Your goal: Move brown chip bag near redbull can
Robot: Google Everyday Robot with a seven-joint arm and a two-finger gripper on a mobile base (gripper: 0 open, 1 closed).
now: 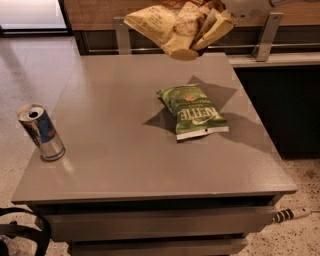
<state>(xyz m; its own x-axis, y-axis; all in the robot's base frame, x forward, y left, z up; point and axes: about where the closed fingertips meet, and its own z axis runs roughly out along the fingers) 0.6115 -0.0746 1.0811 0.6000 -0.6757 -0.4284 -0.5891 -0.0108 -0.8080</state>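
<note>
The pincer (227,15), up at 1 o'clock, pinches the brown bag (170,27) over the surface (125,165). Swung too low, it could knock over the can (41,132) at 9 o'clock

Made out "KETTLE" in white capitals on the green bag (194,111), lying right of centre on the bench (115,165). Found no legible lettering on the brown chip bag (165,25), clamped aloft in the jaws at the top right of the frame. Saw only a red mark, no readable word, on the redbull can (41,132) at the left edge.
</note>
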